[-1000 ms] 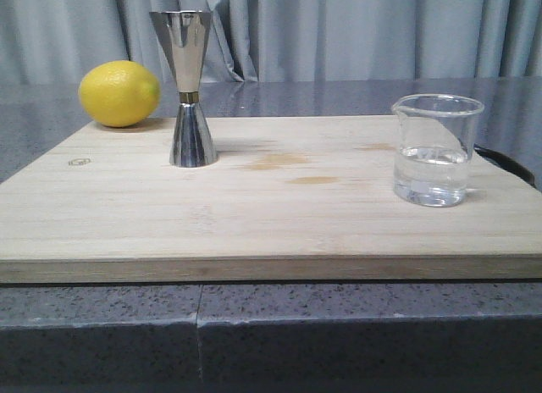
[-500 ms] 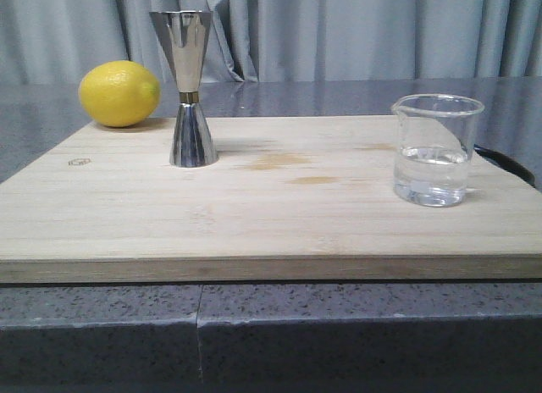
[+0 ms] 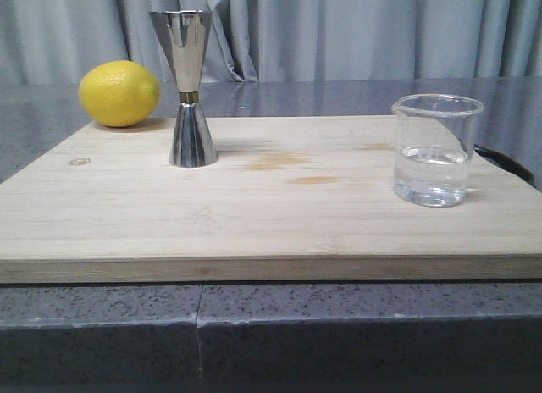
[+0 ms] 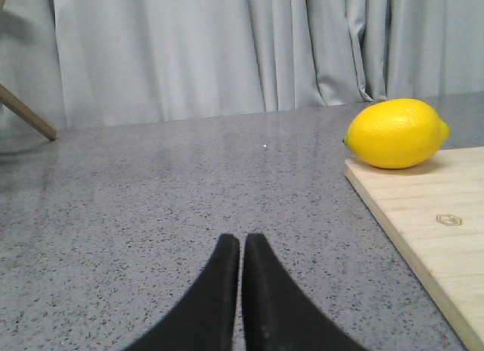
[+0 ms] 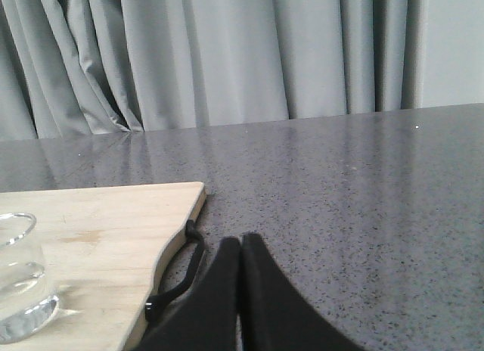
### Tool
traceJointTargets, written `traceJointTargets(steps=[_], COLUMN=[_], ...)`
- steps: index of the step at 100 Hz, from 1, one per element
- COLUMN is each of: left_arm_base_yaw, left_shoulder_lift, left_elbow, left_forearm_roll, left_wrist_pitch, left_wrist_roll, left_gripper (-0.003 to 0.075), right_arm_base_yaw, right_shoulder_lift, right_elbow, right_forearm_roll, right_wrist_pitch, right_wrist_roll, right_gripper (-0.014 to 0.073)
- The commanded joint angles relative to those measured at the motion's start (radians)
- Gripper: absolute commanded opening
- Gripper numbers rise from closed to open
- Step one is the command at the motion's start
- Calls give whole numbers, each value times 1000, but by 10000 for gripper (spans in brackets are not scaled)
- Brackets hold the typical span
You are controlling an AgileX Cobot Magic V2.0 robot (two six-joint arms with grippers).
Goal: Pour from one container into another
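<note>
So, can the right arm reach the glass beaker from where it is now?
Probably yes. The right gripper rests shut over the counter, just off the cutting board, and the glass beaker stands near that board edge. Nothing stands between them; only the board's black handle lies low there. The fingers must open first.

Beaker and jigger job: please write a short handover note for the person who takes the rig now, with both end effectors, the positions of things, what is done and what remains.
Left end effector: shut, holds nothing, over the bare counter left of the cutting board.
Right end effector: shut, holds nothing, over the counter right of the board, near its black handle.
Beaker: upright on the board's right side, clear liquid inside, lip toward the left.
Jigger: upright on the board's left rear part, beside the lemon.
Done: nothing; beaker not grasped.
Left: open an end effector, grasp the beaker, carry it to the jigger, pour.
</note>
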Motion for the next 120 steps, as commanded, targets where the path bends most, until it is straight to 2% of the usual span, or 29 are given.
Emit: traceJointTargets(steps=[1, 61, 75, 86, 96, 104, 120], left_arm_base_yaw=[0, 0, 0, 0, -1, -1, -1], left_shoulder_lift=[-28, -28, -28, -28, -28, -26, 23], left_elbow=[38, 38, 38, 19, -17, -72, -217], left_forearm_roll=[-4, -5, -74, -182, -311, -383, -406], left_wrist_pitch=[-75, -79, -138, -186, -127, -29, 160], left_wrist_roll=[-7, -7, -7, -14, -23, -23, -23], left_gripper=[-19, -19, -19, -19, -19, -19, -19], right_arm_base_yaw=[-7, -7, -7, -7, -5, -5, -5], right_shoulder_lift=[-22, -22, -22, -22, -10, 19, 128], right_elbow=[30, 30, 20, -32, -102, -167, -299], right_forearm_roll=[-12, -12, 47, 73, 85, 85, 85], right_wrist_pitch=[-82, -89, -114, -40, 39, 99, 194], right_wrist_roll=[-2, -2, -2, -2, -2, -2, -4], right_gripper=[-73, -73, -73, -73, -73, -73, -73])
